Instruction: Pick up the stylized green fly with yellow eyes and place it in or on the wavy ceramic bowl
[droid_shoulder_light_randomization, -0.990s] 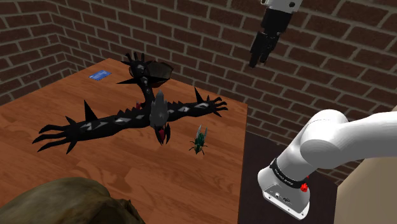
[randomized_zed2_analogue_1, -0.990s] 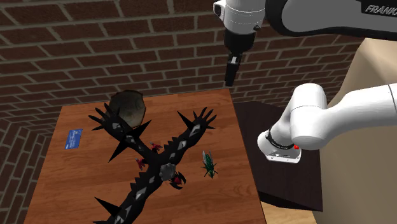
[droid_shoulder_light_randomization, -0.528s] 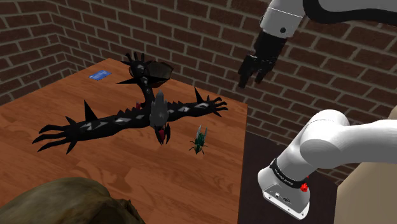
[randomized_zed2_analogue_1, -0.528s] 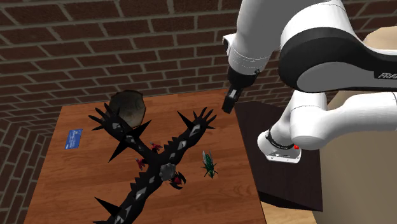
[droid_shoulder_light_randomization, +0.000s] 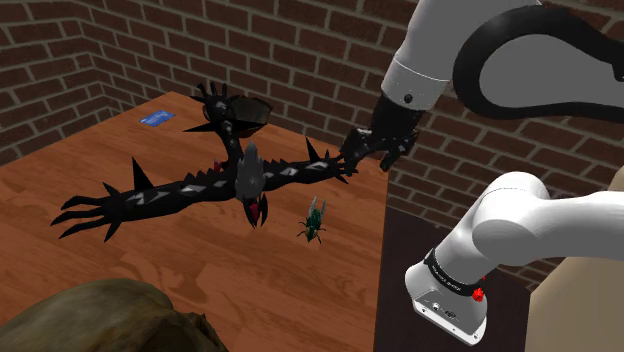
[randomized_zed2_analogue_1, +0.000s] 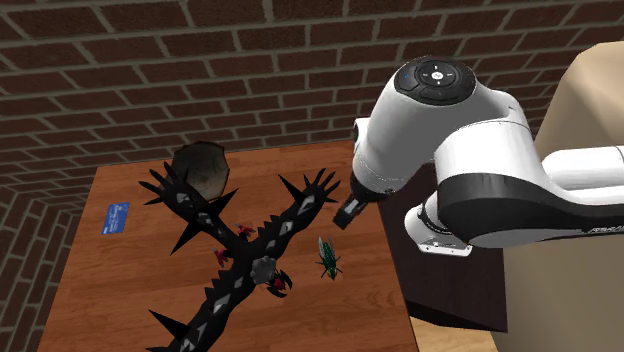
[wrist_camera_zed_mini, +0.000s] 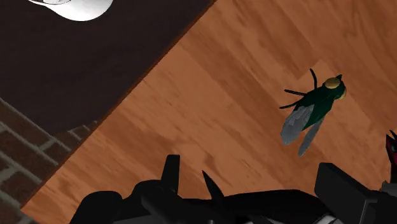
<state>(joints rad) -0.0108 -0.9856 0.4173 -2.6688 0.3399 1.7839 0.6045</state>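
The green fly (droid_shoulder_light_randomization: 315, 218) (randomized_zed2_analogue_1: 328, 257) (wrist_camera_zed_mini: 316, 108), with yellow eyes and grey wings, lies on the wooden table (droid_shoulder_light_randomization: 60, 180) near its edge, just beside a black spiky winged figure (droid_shoulder_light_randomization: 240, 175) (randomized_zed2_analogue_1: 250, 250). The dark wavy bowl (droid_shoulder_light_randomization: 245, 108) (randomized_zed2_analogue_1: 200, 168) stands at the table's far side, behind the figure's far wing. My gripper (droid_shoulder_light_randomization: 356, 158) (randomized_zed2_analogue_1: 346, 216) (wrist_camera_zed_mini: 257, 191) hangs open and tilted over the figure's clawed wing tip, short of the fly. Nothing is between its fingers.
A blue card (droid_shoulder_light_randomization: 155, 118) (randomized_zed2_analogue_1: 116, 217) lies at the table's far corner. An olive lumpy object (droid_shoulder_light_randomization: 100, 315) sits at the shoulder view's lower left. Brick walls close in behind the table. A dark lower surface (wrist_camera_zed_mini: 76, 63) adjoins the table edge by the arm's base.
The arm has swung down from high against the brick wall. The gripper dropped and tilted toward the table, ending just above the figure's wing tip. The fly and bowl have not moved.
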